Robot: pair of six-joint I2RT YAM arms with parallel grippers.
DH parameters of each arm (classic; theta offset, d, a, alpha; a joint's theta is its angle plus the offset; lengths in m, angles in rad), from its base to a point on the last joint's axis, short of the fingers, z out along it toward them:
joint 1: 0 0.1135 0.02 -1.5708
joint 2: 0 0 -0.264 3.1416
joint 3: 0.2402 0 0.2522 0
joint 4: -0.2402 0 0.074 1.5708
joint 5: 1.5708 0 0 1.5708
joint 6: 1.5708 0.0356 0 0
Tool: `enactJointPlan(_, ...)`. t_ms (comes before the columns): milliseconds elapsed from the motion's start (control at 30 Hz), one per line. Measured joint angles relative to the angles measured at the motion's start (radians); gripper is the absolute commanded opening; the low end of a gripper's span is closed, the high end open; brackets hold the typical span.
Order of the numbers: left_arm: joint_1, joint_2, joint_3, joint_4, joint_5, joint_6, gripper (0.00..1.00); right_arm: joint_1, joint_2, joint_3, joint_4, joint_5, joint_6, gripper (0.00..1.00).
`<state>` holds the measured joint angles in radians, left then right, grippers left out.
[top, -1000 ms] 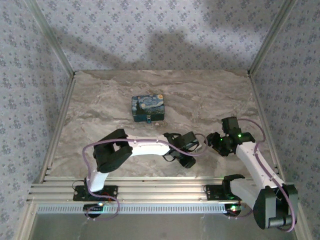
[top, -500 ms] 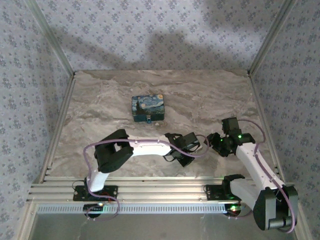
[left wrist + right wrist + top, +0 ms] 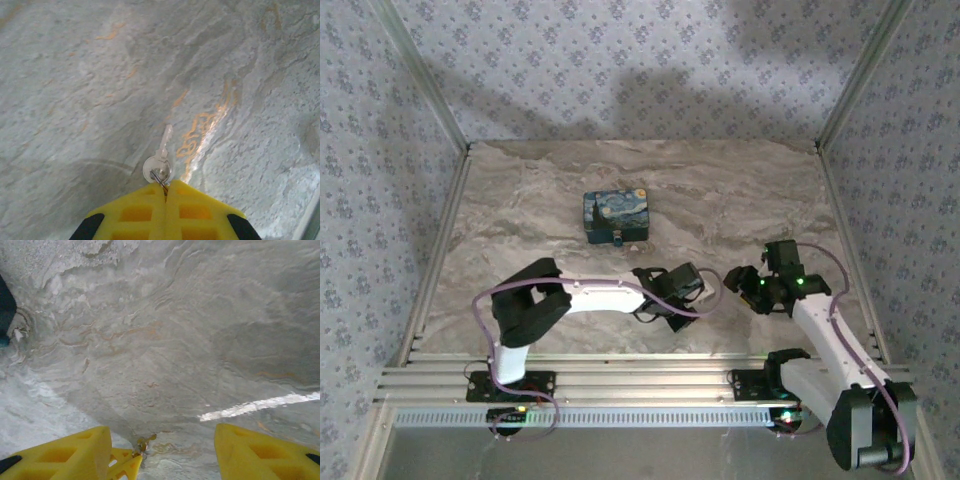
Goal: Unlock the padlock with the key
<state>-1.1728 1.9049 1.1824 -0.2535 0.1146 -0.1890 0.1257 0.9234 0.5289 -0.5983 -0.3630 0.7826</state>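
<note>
- Nearest us, the left gripper (image 3: 166,187) has its yellow fingers pressed together on the key ring (image 3: 159,176). The small silver key (image 3: 161,150) juts out ahead of the tips, over the marbled tabletop (image 3: 75,75).
- Compared with a second ago, the top view shows this arm swung to its left. Elbow and wrist both sit further left, so the key is more nearly in line with the box.
- Just beside it, the right gripper (image 3: 161,429) has barely moved and stays near its partner. Its fingers stand wide apart with nothing between them. A brassy speck sits by the inner edge of one finger, and we cannot tell what it is.
- Farther off, the starry-night painted box (image 3: 617,212) has not shifted. The padlock (image 3: 618,240) sits at its front face, well apart from both grippers.
- We judge that the key is secured and the carry toward the lock is under way, with nothing inserted yet. Held only by its ring, the key may swing, which could make aiming at the keyhole awkward.
</note>
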Motion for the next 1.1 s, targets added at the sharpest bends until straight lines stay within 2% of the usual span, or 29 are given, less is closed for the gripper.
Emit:
enactJointPlan(367,0.063,-0.088,-0.088,0.048,-0.003,0.033,0.0,0.016,0.0,-0.048,0.135,-0.105,0.103,0.58)
enactJointPlan(633,0.106,-0.161,-0.108,0.047,-0.002,0.043,0.0,0.128,0.047,-0.086,0.252,-0.113,0.206,0.57)
enactJointPlan(867,0.154,-0.248,-0.129,0.046,0.006,0.043,0.0,0.237,0.15,-0.074,0.353,-0.113,0.286,0.51)
enactJointPlan(1100,0.239,-0.369,-0.16,0.041,0.076,0.043,0.0,0.303,0.237,-0.009,0.465,-0.14,0.385,0.48)
